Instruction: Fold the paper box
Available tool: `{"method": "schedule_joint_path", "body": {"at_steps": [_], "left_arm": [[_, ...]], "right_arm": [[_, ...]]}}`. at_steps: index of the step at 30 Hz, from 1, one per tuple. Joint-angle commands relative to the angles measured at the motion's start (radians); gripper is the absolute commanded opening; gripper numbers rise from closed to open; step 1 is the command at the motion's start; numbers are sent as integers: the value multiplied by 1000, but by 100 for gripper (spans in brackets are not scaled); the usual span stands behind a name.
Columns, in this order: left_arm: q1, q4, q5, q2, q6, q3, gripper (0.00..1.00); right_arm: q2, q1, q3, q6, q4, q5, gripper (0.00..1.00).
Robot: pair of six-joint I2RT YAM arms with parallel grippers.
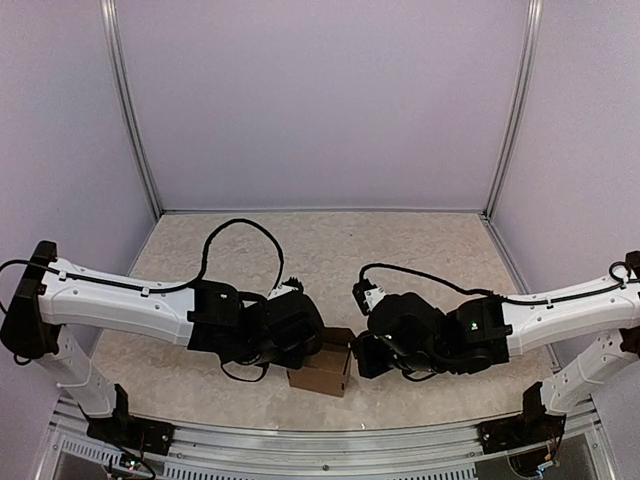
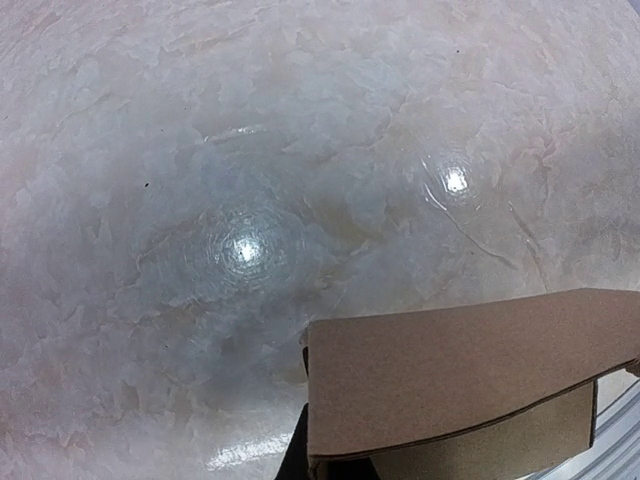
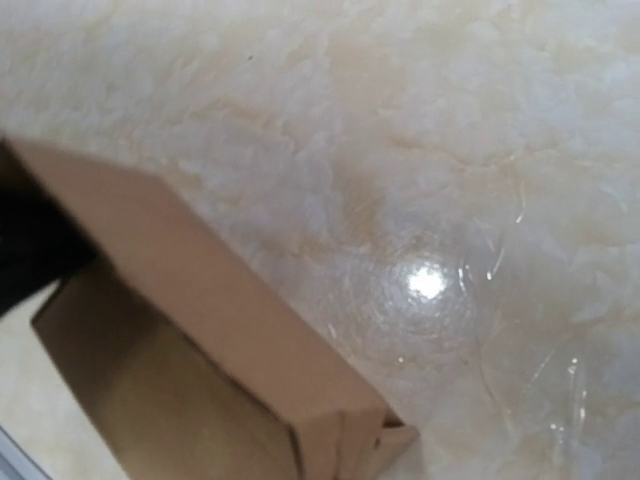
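Left gripper (image 1: pixel 310 343) at nine o'clock and right gripper (image 1: pixel 360 352) at three flank the paper box (image 1: pixel 320 374); jaw openings cannot be told.

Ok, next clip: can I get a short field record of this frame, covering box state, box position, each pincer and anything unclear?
box: paper box, brown cardboard, standing as a small squarish form, not flat
position: above the table, near the front edge, between the two arms
left pincer: at the box's left side
right pincer: at the box's right side
unclear: jaws hidden in all views, so grip and contact cannot be told
wrist views: cardboard panels close up, fingers barely visible
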Motion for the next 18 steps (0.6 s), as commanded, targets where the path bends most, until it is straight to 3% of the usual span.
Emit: {"method": "schedule_joint_path", "body": {"at_steps": [1, 18], "left_arm": [[-41, 58, 32, 15, -14, 7, 0], [-72, 66, 7, 6, -40, 6, 0]], "right_arm": [[26, 8, 36, 112, 127, -8, 0], [65, 19, 6, 237, 189, 63, 0]]}}
